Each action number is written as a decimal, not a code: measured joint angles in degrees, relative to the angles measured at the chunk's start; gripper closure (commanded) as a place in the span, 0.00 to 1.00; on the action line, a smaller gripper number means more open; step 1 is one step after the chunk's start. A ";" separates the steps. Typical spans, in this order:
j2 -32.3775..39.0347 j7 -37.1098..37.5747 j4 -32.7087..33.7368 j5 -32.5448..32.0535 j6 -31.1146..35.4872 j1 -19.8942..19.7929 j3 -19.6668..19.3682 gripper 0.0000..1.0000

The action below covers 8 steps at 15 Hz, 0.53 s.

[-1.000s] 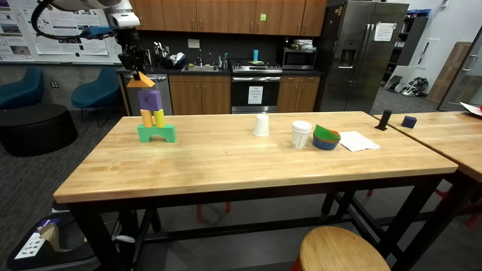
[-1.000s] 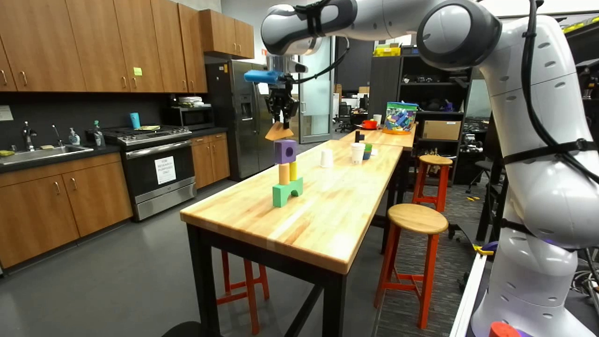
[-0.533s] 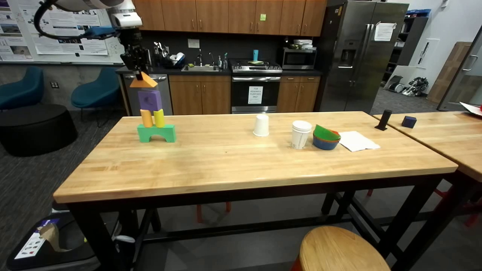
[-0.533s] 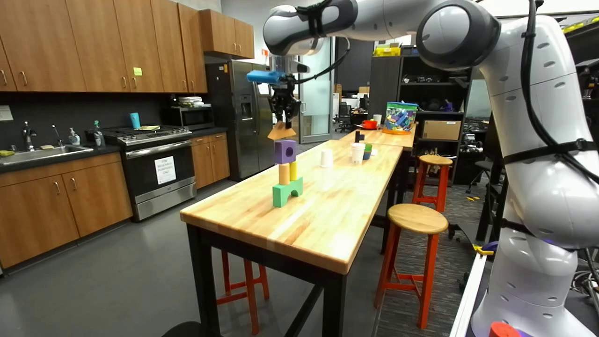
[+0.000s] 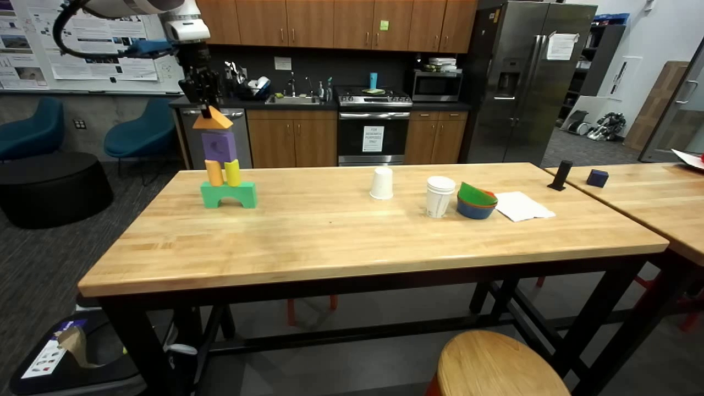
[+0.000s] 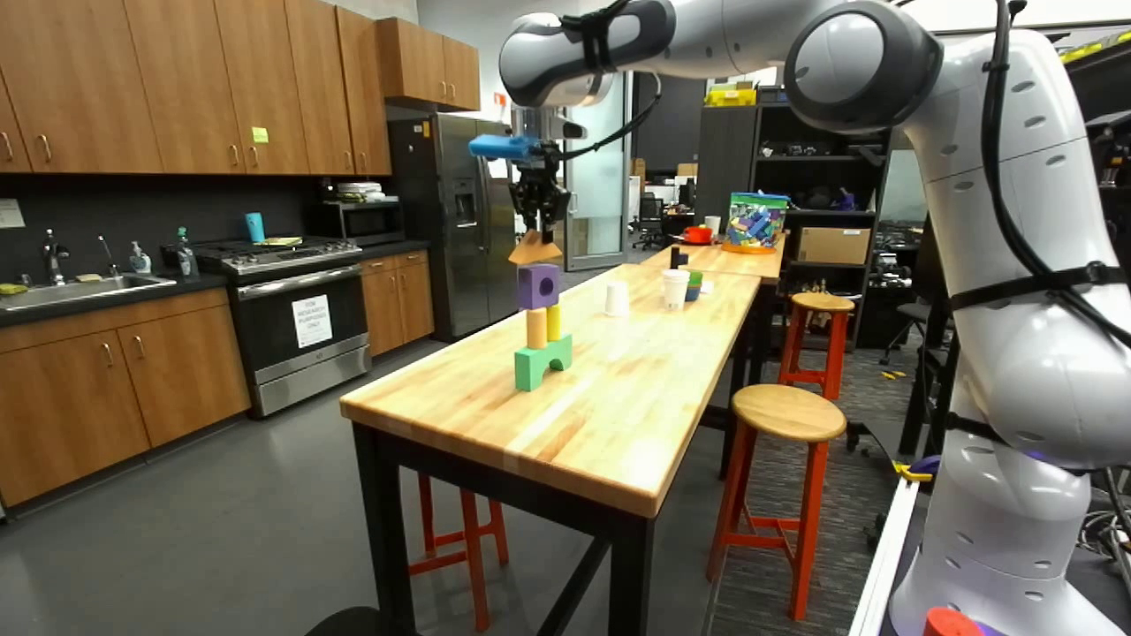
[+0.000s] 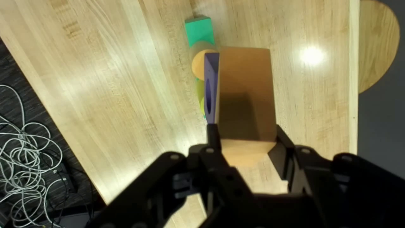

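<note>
My gripper point(image 5: 207, 110) is shut on an orange triangular block point(image 5: 215, 121), a finger on each side, as the wrist view shows. The triangle's peak points up and its flat base faces a purple block point(image 6: 533, 288) with a round hole. Base and purple top lie very close; whether they touch I cannot tell. Below, the purple block rests on an orange cylinder point(image 5: 214, 173) and a yellow cylinder point(image 5: 232, 173), both standing on a green arch point(image 5: 229, 190). From the wrist, the triangle point(image 7: 246, 76) covers most of the purple block point(image 7: 209, 91), whose holed face shows at its left.
Farther along the wooden table point(image 5: 308, 236) stand an upturned white cup point(image 5: 381, 183), stacked white cups point(image 5: 439, 198) and nested bowls point(image 5: 476, 203) beside a white paper point(image 5: 522, 206). A black upright piece point(image 5: 560, 176) is by the far end. A wooden stool point(image 6: 789, 412) stands alongside.
The gripper and its triangle have shifted a little to the right in both exterior views, now more squarely over the purple block. The stack beneath has stayed still.
</note>
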 measured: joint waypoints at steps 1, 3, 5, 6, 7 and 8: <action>0.10 0.03 0.00 0.00 0.00 -0.03 -0.03 0.84; 0.31 0.06 0.00 0.00 0.00 -0.16 -0.06 0.84; 0.46 0.06 0.00 0.00 0.00 -0.33 -0.08 0.84; 0.49 0.06 0.00 0.00 0.00 -0.43 -0.08 0.84; 0.51 0.06 0.00 0.00 0.00 -0.51 -0.09 0.84; 0.50 0.06 0.00 0.00 0.00 -0.55 -0.09 0.84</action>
